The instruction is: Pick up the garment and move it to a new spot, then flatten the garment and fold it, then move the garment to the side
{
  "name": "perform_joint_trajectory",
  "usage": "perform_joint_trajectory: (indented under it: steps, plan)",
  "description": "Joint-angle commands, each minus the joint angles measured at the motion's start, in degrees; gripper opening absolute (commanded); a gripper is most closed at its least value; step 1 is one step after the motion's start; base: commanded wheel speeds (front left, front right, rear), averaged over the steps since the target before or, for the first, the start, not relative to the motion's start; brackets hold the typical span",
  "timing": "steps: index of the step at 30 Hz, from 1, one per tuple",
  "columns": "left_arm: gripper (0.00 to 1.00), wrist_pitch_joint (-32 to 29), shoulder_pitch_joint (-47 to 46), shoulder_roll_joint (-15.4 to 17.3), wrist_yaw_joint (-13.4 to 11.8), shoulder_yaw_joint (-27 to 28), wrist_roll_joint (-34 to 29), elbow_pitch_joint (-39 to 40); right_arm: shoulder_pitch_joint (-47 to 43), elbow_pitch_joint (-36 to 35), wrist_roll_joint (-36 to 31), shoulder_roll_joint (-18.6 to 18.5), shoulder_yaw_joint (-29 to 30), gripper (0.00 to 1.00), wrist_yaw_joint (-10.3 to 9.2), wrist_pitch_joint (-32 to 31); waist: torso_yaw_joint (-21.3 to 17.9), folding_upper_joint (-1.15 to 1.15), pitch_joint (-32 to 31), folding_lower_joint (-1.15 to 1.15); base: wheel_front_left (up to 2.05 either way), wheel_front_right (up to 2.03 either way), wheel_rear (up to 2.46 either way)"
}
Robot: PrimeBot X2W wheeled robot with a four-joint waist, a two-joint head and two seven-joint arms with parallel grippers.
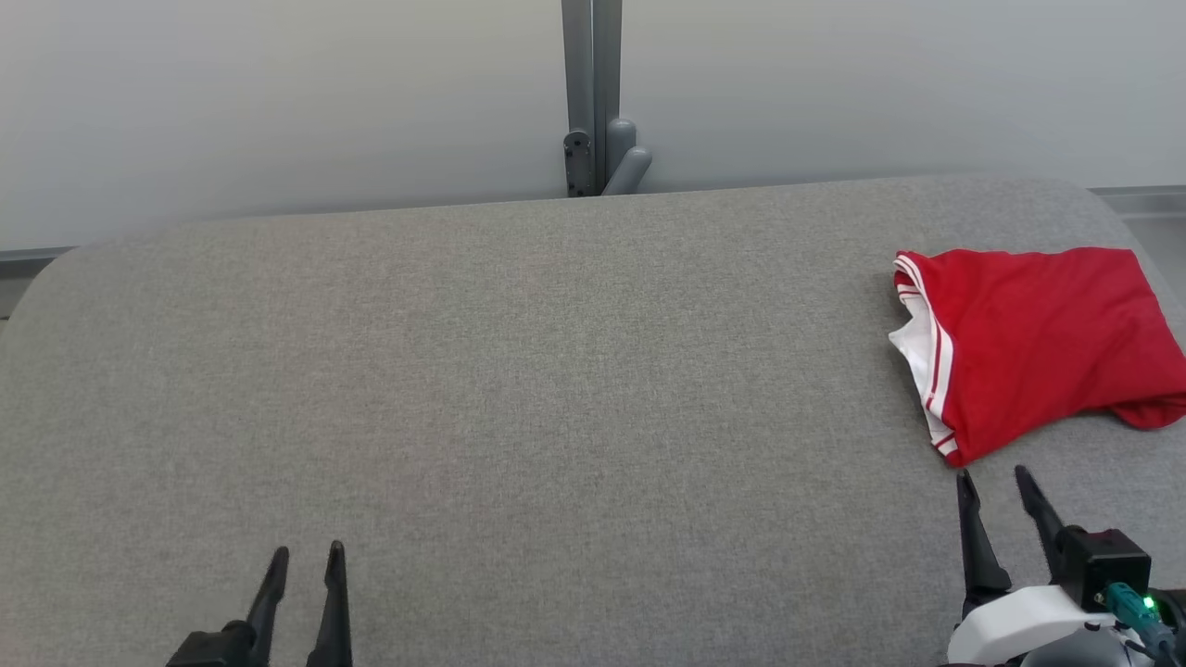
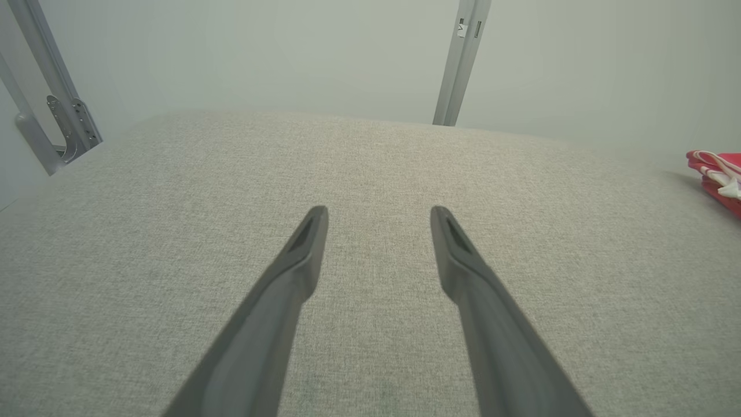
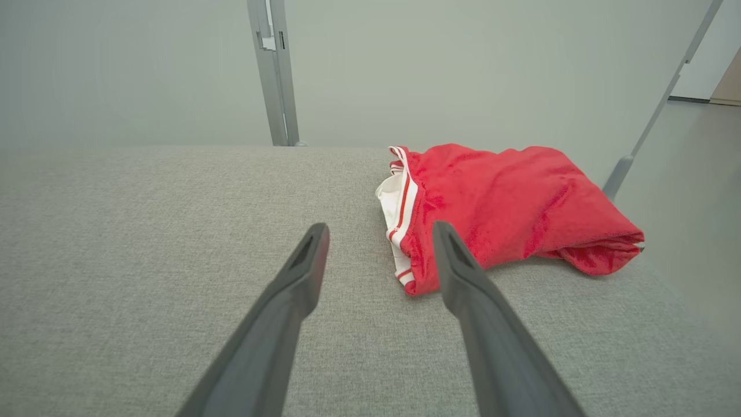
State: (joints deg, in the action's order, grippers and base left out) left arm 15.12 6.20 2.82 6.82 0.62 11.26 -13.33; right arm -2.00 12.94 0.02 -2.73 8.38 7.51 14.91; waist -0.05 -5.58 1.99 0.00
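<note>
**Both pincers spread, red garment folded just ahead of the right one**

The left pincer (image 1: 307,551) stands spread. Its 2 long dark fingers taper to narrow, slotted tips, with bare table between them and nothing pinched. The right pincer (image 1: 992,474) is spread in the same way and holds nothing. Behind its fingers sit a smooth white wrist shell (image 1: 1019,625) and a black block carrying a small green light (image 1: 1149,604).

The garment (image 1: 1047,343) lies just ahead of the right pincer's tips and a little to that pincer's right. Its nearest corner is close to the tips but not between them. It is soft red cloth, slightly fuzzy in the right wrist view, folded into a rough 4-sided packet with gentle ripples across the top. The side towards that pincer's left shows stacked layers, a white band with thin red stripes and plain white cloth under it. Further to the pincer's right, the packet's end bulges into a rumpled, rounded lump. From the left pincer the garment is well apart, far off to its right, and a sliver of the red-and-white edge shows in the left wrist view.

The table (image 1: 556,371) is covered in grey woven fabric with a fine heathered grain, flat and with rounded corners. Beyond both pincers, past the table's far edge, a matt grey metal post (image 1: 593,93) rises against a plain pale wall (image 1: 278,93). A rounded tubular fitting sits at its foot.
</note>
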Motion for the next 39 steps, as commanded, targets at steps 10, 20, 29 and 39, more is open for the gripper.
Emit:
perform_joint_trajectory:
  steps: [10,20,29,39]
  plan:
    - [0.00,-2.57,-1.48,-0.17,-0.22,0.72,7.70,-2.73,1.64,3.64,8.55,0.50,0.88,0.00,0.02,-3.25,0.00,0.10,0.05,0.00,0.00,0.00,0.00]
    - [0.00,-4.79,-3.24,-0.13,-0.65,1.23,16.98,-2.15,2.87,3.53,19.30,0.40,0.08,0.00,0.01,-5.14,0.00,0.00,0.44,0.00,0.00,0.00,0.00]
    - [0.00,-6.93,-4.92,-0.10,-1.18,1.88,25.19,-1.64,4.21,3.67,28.69,0.30,-0.31,0.00,0.01,-7.06,0.00,0.00,0.69,0.00,0.00,0.00,0.00]
    - [0.00,-9.12,-6.70,-0.05,-1.70,2.57,33.42,-1.28,5.77,4.05,38.07,0.20,-0.50,0.00,0.00,-9.20,0.00,0.00,0.96,0.00,0.00,0.00,0.00]
